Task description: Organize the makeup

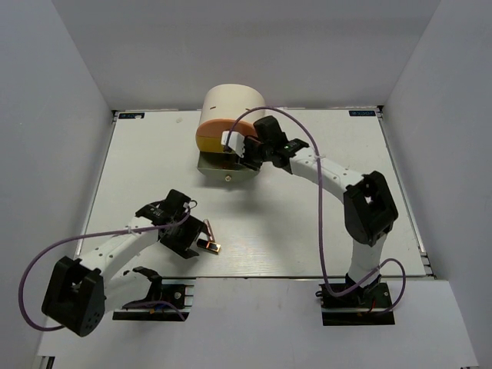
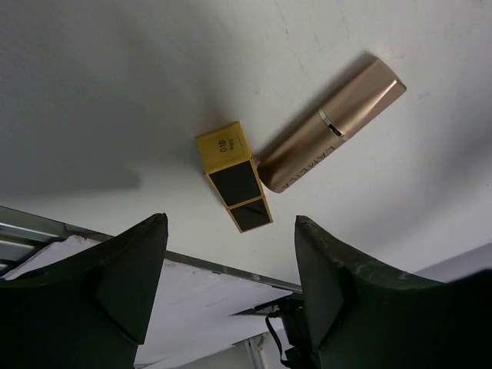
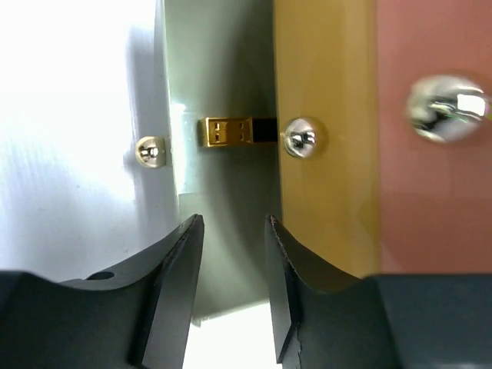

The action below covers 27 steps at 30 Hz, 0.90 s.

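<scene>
Hovering over gold-and-black case (image 2: 234,181) and copper lipstick (image 2: 330,127), left claw (image 2: 231,231) gapes empty; right claw (image 3: 232,223) part-open beside yellow drawer (image 3: 327,215)

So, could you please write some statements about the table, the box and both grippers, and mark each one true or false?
1. The left gripper is open and holds nothing. True.
2. The lipstick lies in a drawer. False: it lies on the table, beside a gold case.
3. The right gripper is at the drawers of the box. True.
4. The box stands at the near edge, between the arm bases. False: it stands at the far side of the table.
5. A second gold case shows in an open drawer. True.
</scene>
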Each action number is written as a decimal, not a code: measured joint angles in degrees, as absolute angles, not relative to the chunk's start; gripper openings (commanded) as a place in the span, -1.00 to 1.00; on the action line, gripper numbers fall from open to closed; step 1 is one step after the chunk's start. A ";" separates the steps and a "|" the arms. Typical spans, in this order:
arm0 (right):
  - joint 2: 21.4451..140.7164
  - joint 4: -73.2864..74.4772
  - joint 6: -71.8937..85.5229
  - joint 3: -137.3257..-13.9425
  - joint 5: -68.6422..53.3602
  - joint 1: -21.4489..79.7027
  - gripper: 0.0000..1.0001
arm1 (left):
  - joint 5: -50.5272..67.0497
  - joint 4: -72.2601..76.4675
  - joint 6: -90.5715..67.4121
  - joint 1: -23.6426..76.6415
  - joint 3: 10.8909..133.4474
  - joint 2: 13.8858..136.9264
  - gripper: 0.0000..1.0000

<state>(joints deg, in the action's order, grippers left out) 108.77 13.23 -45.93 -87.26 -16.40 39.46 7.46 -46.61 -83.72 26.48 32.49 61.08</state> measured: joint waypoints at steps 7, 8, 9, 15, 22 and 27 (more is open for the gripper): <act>99.29 11.33 -42.52 -81.60 -20.01 38.76 -0.14 | 7.64 -46.11 -82.30 26.48 36.18 69.38 0.36; 98.43 11.05 -42.24 -81.01 -20.36 38.74 -0.14 | 7.66 -45.93 -82.11 26.48 36.62 70.48 0.32; 97.76 10.74 -41.98 -80.36 -20.75 38.74 -0.14 | 7.66 -45.78 -81.76 26.48 37.19 71.70 0.29; 97.01 10.04 -40.84 -77.58 -21.63 38.70 -0.14 | 7.75 -46.33 -79.88 26.48 40.40 77.25 0.18; 97.01 9.82 -40.12 -76.27 -22.26 38.59 -0.14 | 7.75 -47.37 -79.26 26.48 40.58 76.64 0.12; 97.01 9.41 -39.59 -76.25 -22.68 38.57 -0.15 | 7.79 -47.92 -79.02 26.48 40.07 75.09 0.12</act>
